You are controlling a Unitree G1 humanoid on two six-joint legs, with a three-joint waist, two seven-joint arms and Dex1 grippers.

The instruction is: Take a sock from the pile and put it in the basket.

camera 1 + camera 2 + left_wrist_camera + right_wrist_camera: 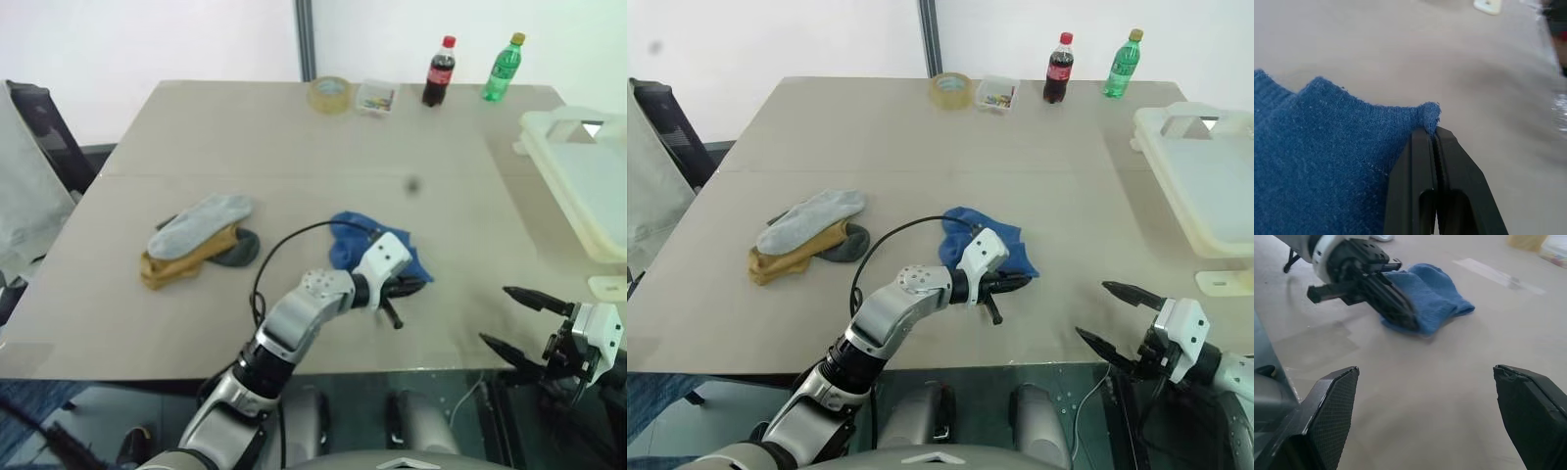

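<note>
Royal-blue sock (358, 247); grey, mustard, dark socks in pile (196, 242); cream basket (583, 176); beige table (294, 147).

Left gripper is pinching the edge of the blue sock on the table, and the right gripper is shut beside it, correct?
Not quite: the right gripper is open, fingers wide apart, as the right wrist view shows. The left gripper does pinch the blue sock on the table.

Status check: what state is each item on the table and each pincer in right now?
blue sock: bunched on the table, edge pinched
left pincer: shut on blue sock
right pincer: open, holding nothing
grey sock: lying flat atop mustard sock
basket: on table edge
bottles: upright, capped
</note>
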